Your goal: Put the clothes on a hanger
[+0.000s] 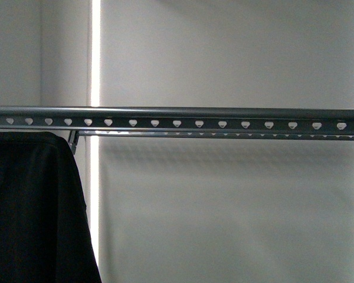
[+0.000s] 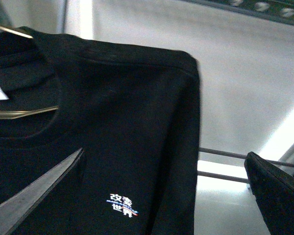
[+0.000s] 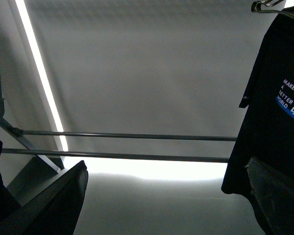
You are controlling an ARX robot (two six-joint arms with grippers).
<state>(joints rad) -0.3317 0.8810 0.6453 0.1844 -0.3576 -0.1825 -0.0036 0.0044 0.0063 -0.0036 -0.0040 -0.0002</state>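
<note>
The left hand [image 2: 164, 154] gapes wide, its flat dark fingers [image 2: 34, 196] framing the black T-shirt [image 2: 127, 98], matte cloth on a thin wire hanger [image 2: 24, 113]. The right hand [image 3: 166, 164] spreads equally wide, clear of two round rods [image 3: 127, 136]; both wrist views show the shirt's white lettering [image 3: 286, 93]. Beyond, the grey metal rail [image 1: 177, 112], punched with heart-shaped holes, has the shirt hanging under its left stretch, open room rightward.

A black T-shirt [image 1: 35, 206] hangs at the left end of the grey rack [image 1: 224, 115].
</note>
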